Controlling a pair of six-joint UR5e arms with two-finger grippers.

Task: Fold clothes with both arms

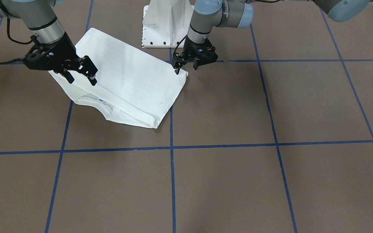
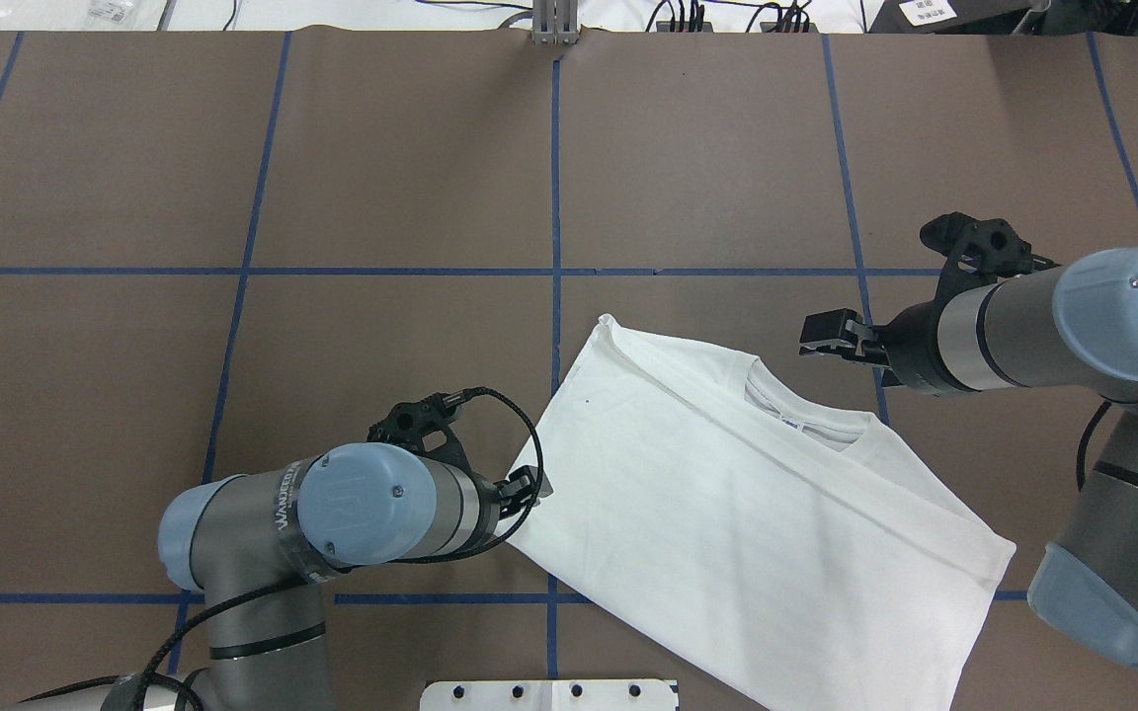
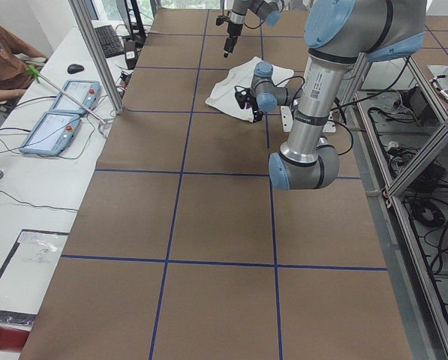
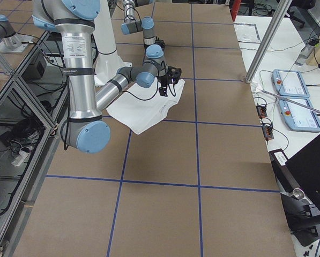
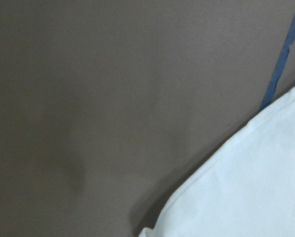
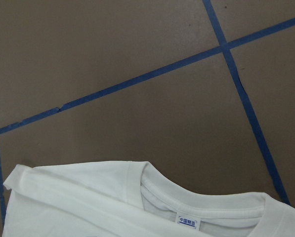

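The jaws of the left gripper [image 1: 186, 68] stood open at a corner of the white shirt [image 2: 727, 513]. The shirt lay partly folded on the brown table [image 2: 381, 197], between both grippers. The jaws of the right gripper [image 1: 82, 81] hung open near the collar [image 6: 216, 205]. If one closed too high, it might catch only the top layer and pull the fold crooked.

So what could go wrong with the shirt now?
The left gripper sits open right at the corner of the shirt, so it might pinch just one layer or miss. The right gripper hangs open near the collar, where it could perhaps drag the fold apart.
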